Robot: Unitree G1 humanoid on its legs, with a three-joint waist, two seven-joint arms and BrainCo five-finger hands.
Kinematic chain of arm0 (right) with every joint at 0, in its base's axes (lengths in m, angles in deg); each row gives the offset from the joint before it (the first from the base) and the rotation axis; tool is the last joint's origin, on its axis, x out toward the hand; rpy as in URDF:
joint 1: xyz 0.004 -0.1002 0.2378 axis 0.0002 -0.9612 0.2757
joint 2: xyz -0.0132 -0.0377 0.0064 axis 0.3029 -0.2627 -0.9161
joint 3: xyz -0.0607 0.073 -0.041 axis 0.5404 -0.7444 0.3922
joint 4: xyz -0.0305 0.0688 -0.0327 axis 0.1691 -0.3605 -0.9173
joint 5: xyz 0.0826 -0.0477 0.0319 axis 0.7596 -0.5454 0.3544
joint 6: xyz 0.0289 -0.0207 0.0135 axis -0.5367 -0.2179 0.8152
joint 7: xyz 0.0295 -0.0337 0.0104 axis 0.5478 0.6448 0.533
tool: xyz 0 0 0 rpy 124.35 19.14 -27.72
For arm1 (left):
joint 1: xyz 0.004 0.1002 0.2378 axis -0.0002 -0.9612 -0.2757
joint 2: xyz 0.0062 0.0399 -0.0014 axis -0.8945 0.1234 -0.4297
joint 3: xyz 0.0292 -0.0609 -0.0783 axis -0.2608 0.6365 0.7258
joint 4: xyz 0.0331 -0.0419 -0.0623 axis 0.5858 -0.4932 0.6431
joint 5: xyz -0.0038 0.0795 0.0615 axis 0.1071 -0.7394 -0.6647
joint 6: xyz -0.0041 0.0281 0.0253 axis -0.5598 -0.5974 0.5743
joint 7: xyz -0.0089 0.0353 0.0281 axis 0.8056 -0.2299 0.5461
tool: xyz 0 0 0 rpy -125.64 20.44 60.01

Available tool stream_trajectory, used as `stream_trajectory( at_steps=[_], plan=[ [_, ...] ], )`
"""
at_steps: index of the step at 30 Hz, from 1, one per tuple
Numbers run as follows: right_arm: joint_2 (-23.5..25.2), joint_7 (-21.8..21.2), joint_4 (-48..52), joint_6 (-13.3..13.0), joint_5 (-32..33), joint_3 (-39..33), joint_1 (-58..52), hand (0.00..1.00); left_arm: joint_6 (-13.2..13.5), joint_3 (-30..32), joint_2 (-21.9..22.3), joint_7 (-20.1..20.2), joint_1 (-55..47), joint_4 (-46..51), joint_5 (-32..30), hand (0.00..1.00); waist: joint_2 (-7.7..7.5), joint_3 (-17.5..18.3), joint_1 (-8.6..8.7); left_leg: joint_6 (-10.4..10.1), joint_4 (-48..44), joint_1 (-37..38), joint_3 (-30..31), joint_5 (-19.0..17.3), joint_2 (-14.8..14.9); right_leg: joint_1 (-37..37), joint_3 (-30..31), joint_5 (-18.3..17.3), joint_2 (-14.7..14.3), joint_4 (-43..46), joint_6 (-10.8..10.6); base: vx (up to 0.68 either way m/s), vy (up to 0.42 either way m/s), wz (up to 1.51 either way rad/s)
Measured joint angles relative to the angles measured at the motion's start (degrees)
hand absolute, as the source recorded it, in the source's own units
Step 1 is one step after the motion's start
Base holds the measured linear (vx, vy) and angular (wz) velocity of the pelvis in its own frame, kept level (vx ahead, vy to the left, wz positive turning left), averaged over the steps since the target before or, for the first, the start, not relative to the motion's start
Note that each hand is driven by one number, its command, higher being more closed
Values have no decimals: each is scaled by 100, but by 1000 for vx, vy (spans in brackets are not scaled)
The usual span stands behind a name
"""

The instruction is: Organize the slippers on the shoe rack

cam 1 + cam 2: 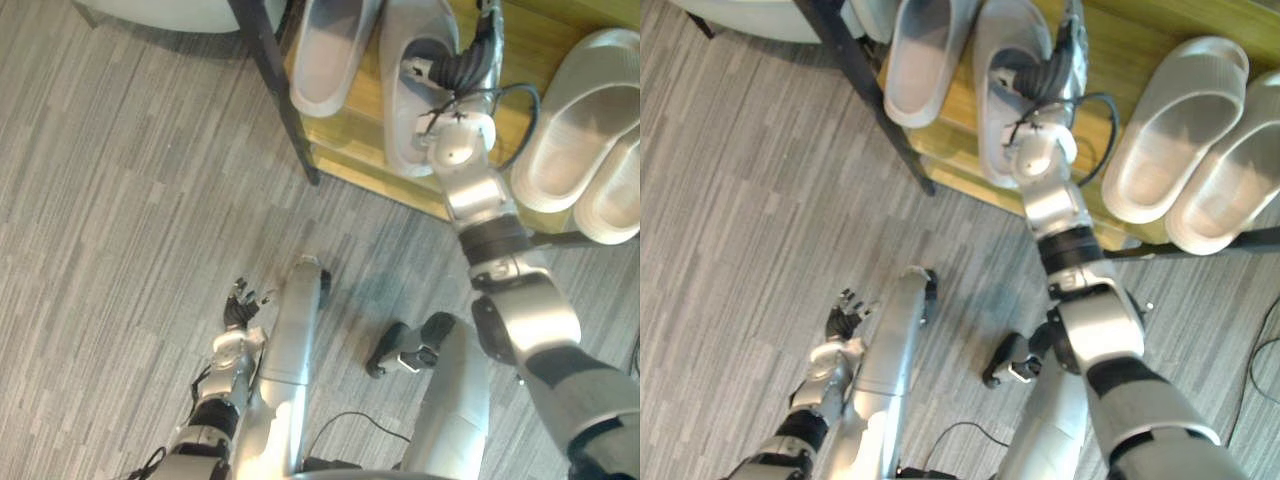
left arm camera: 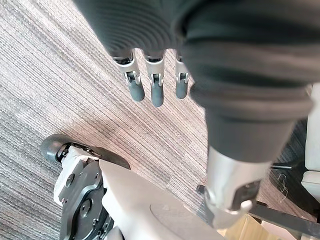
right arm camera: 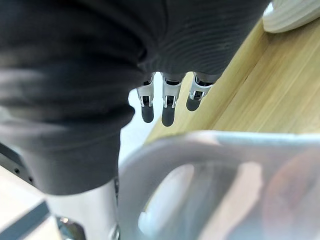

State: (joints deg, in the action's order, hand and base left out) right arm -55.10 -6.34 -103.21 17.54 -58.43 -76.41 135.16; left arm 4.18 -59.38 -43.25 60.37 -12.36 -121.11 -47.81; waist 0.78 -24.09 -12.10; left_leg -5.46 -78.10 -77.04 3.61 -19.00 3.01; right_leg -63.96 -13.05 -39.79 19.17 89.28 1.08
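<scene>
The grey slipper [image 1: 1005, 40] on the shoe rack [image 1: 515, 45] looks like light, bendy foam, best pinched by its strap [image 3: 210, 142], beside which the right hand's [image 1: 1045, 72] fingers [image 3: 168, 112] hover straight and empty; the left hand [image 1: 238, 310] hangs open.

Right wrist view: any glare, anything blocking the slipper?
Right wrist view: no glare on the wooden shelf; the grey slipper sits close to the lens, by the right hand, fingers straight. Left eye view: evenly lit; the right arm covers part of that slipper.

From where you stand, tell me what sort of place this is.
Likely a home or office entryway, indoors: a wooden shoe rack holds pale slippers, standing on grey plank flooring.
</scene>
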Motion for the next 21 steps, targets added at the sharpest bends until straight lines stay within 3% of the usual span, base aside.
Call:
stream_trajectory(
  at_steps=[6,11,14,21],
  plan=[
    [312,22,1035,-4,-21,-180,-785,0,-10,94,9,-5,-50,5,0,0,-5,1,44,-4,106,114,-43,1,40,57,24,32,-39,-94,20,-7,4,-4],
    [1009,50,1838,-35,-4,-200,-1738,0,-73,342,29,-7,-196,74,-4,0,-84,42,162,-12,265,280,-56,-4,87,212,-3,59,-101,-284,-3,-2,-2,-3],
    [1266,-11,1861,-159,100,-208,-2115,0,-105,441,31,-6,-212,73,-36,0,-106,49,196,-13,320,366,-63,-5,120,305,-18,86,-131,-368,-10,-4,0,-4],
    [1568,-307,1861,-576,1047,-245,-2586,0,-110,628,65,3,-268,80,-111,0,-153,38,238,-19,429,521,-97,-9,155,416,4,99,-180,-495,-79,-11,2,-2]
  ],
)
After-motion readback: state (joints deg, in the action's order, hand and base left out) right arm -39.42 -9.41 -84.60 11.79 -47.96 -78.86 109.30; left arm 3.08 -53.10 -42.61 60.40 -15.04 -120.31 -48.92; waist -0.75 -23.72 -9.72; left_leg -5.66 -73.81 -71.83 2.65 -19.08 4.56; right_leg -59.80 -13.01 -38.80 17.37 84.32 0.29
